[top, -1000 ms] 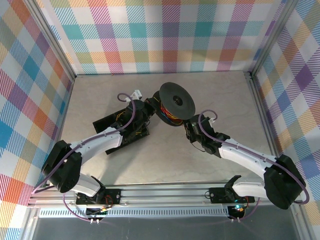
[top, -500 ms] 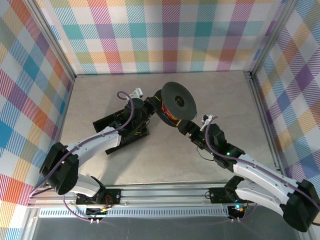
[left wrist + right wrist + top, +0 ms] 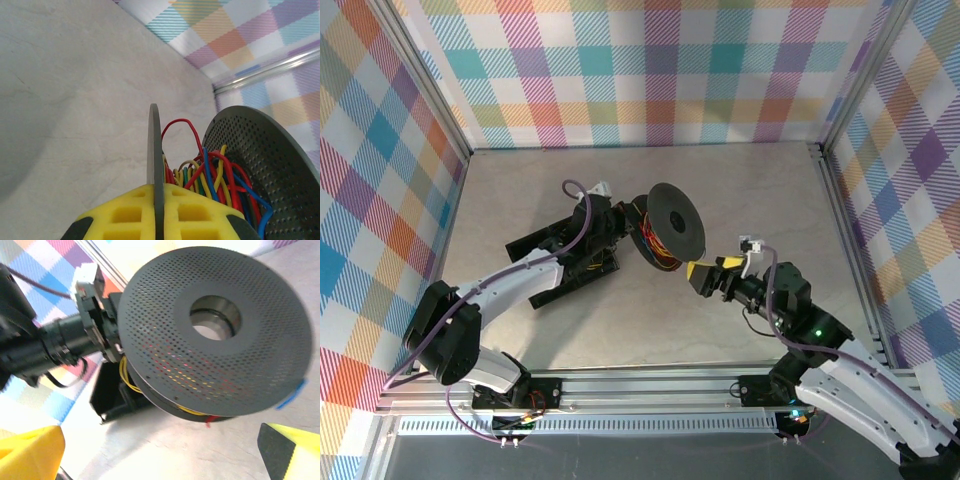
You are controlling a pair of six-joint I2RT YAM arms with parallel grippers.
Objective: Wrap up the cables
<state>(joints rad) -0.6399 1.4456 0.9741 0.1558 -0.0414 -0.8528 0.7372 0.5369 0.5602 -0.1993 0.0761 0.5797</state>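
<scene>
Jaws of the right gripper point(image 3: 701, 277) stand spread wide, holding nothing, with the yellow fingers point(image 3: 30, 452) apart at the two lower corners of the right wrist view. A second ago this gripper sat narrower and close against the spool point(image 3: 676, 222). It has since drawn back toward the near right and now hangs just short of it. The right arm is folded, its elbow low at the near right edge and its wrist pointing left at the spool.

A blue cable point(image 3: 291, 394) sticks out past the spool's rim. The black perforated spool has turned more edge-on than before. The cables point(image 3: 210, 172), yellow, red, blue and green, lie in loose loops between its two discs.

The left gripper point(image 3: 623, 222) stays clamped on the thin edge of one disc. The left arm stretches low and diagonally from the near left base across a black base plate point(image 3: 532, 243) on the table point(image 3: 770, 190). Plaid walls point(image 3: 650, 70) stand beyond.
</scene>
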